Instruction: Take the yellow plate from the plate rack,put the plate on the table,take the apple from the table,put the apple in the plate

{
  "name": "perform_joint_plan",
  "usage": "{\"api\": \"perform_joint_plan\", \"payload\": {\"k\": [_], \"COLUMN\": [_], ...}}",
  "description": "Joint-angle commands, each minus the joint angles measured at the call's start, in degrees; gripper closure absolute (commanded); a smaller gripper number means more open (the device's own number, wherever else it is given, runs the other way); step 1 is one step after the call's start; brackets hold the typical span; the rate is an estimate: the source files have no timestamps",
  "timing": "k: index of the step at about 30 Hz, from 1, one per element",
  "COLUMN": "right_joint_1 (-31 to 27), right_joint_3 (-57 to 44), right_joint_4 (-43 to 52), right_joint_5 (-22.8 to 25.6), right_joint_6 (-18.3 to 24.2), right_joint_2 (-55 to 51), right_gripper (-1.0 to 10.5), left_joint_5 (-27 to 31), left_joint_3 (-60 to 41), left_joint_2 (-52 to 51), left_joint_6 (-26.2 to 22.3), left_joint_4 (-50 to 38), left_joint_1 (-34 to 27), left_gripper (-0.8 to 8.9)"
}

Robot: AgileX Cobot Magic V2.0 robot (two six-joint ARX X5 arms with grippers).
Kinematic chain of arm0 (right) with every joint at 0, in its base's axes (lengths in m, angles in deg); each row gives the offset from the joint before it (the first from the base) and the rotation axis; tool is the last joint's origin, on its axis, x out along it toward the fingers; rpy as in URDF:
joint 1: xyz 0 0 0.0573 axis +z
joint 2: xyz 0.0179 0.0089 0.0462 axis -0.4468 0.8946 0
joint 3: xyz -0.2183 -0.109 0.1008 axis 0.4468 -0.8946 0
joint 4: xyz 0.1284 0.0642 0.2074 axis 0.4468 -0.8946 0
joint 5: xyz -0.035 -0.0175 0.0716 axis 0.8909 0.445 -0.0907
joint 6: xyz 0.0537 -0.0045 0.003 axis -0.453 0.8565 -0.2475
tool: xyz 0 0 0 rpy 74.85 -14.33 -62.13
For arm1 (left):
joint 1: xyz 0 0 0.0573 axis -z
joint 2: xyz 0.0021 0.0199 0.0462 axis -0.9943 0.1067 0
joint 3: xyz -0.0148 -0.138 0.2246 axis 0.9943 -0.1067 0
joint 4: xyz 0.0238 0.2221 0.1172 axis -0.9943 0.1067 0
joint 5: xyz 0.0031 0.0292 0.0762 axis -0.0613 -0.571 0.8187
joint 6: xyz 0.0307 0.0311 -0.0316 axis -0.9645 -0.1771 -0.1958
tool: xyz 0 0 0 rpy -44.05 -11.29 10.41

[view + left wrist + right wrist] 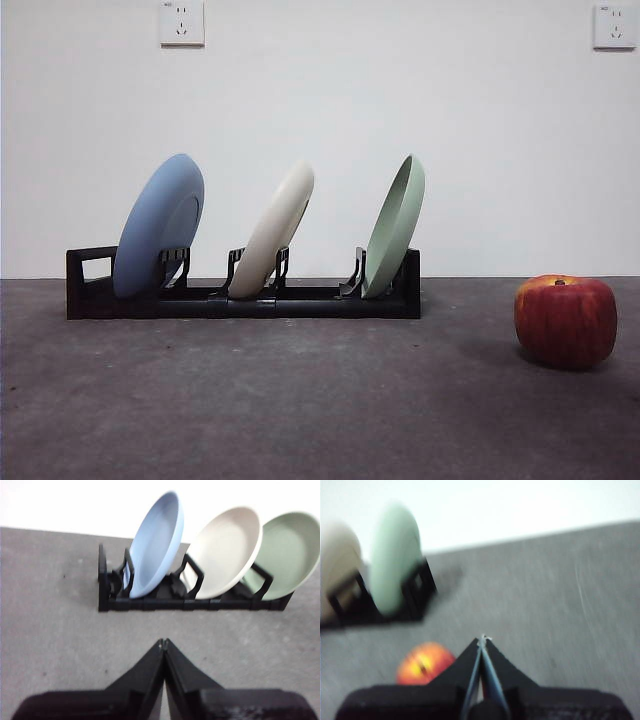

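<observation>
One matte cream yellow plate, tilted in the plate rack.

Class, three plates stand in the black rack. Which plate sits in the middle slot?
The yellow plate, cream-coloured, stands in the plate rack's middle slot. The blue plate leans by the handle end; the pale green plate is at the end nearest the apple.
</observation>
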Motion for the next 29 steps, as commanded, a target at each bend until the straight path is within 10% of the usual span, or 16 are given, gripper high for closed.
{"api": "perform_joint_plan", "payload": {"k": [1, 10, 16, 29], "right_joint_1": [0.1, 0.0, 0.0, 0.1], "right_joint_3": [4.5, 22.9, 38.0, 53.9], "right_joint_4": [0.6, -9.9, -27.3, -47.5], "right_joint_5": [-0.5, -8.1, -14.8, -15.8], "right_joint_6": [-5.3, -5.3, 2.4, 11.1], "right_joint_2": [0.7, 10.7, 20.3, 30.6], "right_gripper": [9.6, 9.6, 9.6, 9.6], "left_joint_5": [-0.6, -11.6, -17.6, -19.8], "left_joint_3": [3.8, 17.9, 29.5, 43.1], "left_joint_2": [1.2, 9.7, 17.3, 23.9], "left_joint_6": [0.7, 1.6, -2.9, -6.1], "left_joint_4": [2.6, 7.9, 19.0, 29.3], "left_joint_1": [-0.2, -0.2, -0.2, 3.3], "left_gripper": [8.20, 8.20, 8.20, 8.20]}}
